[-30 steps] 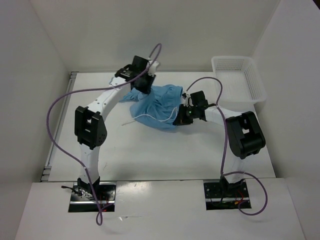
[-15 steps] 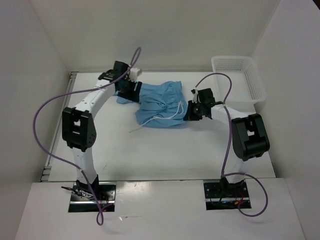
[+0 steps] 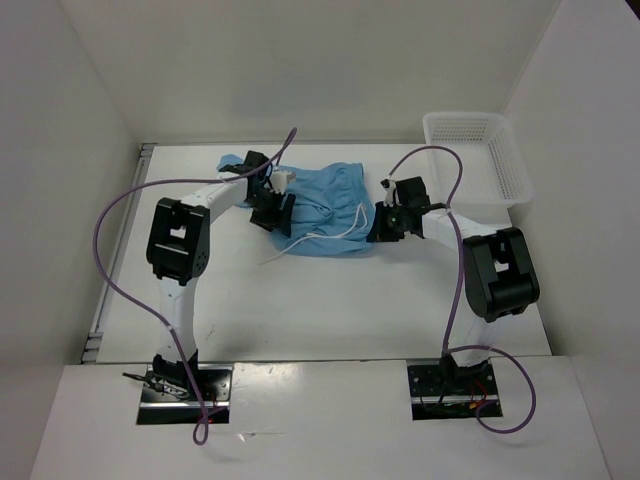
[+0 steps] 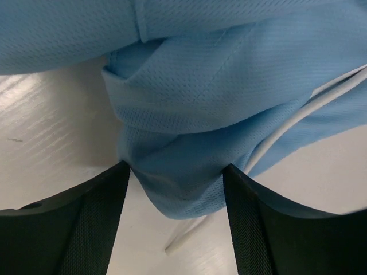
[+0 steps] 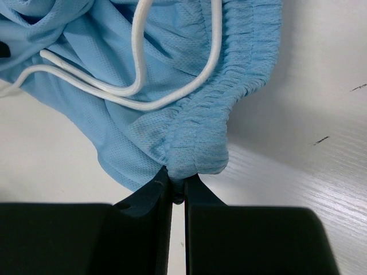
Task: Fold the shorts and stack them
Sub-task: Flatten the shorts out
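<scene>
The light blue shorts (image 3: 325, 205) lie bunched on the white table at the back middle, with the white drawstring (image 3: 322, 236) looped across them and trailing off the front edge. My left gripper (image 3: 274, 212) is open at the shorts' left end; in the left wrist view a fold of the shorts (image 4: 183, 143) bulges between the spread fingers (image 4: 86, 223), with the drawstring (image 4: 298, 117) beside it. My right gripper (image 3: 381, 226) is shut on the elastic waistband at the shorts' right end, which the right wrist view shows pinched (image 5: 195, 154) between the closed fingers (image 5: 149, 200).
A white plastic mesh basket (image 3: 478, 157) stands at the back right corner of the table. White walls enclose the table on the left, back and right. Purple cables loop over both arms.
The left gripper let go of the shorts' left corner, moved toward the front, and now straddles a fold, open. The shorts were spread no wider earlier. The right gripper has kept its hold.
</scene>
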